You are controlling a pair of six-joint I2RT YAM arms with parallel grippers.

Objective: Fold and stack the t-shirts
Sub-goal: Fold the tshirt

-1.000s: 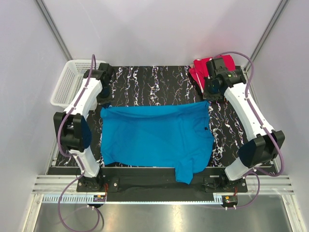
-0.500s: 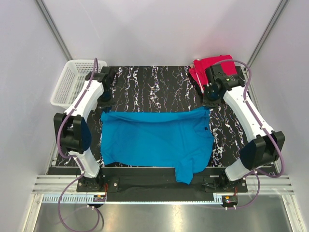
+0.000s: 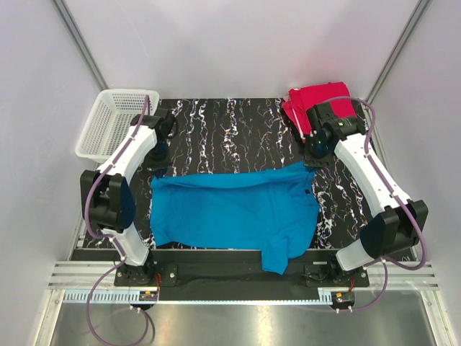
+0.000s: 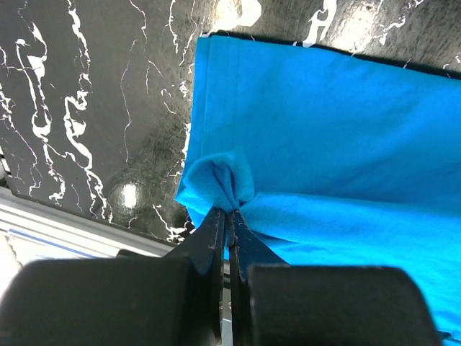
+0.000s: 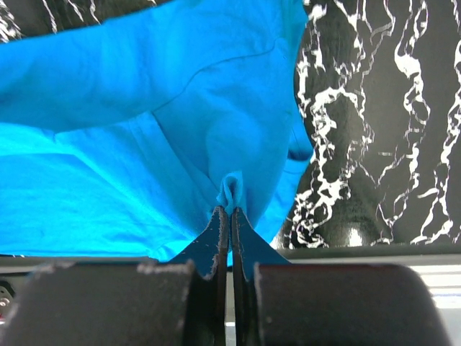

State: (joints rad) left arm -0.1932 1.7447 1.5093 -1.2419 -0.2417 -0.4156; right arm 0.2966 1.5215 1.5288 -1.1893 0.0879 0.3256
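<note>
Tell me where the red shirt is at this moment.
In the top view the red shirt lies at the far right corner of the table, just beyond the right gripper and apart from the blue shirt.

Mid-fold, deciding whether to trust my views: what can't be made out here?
Top view: where left gripper and right gripper pinch the blue t-shirt, hidden under their wrists.
Top view: near part of the red t-shirt, covered by the right arm.
Wrist views: most of the blue t-shirt, cut off by frame edges.
</note>
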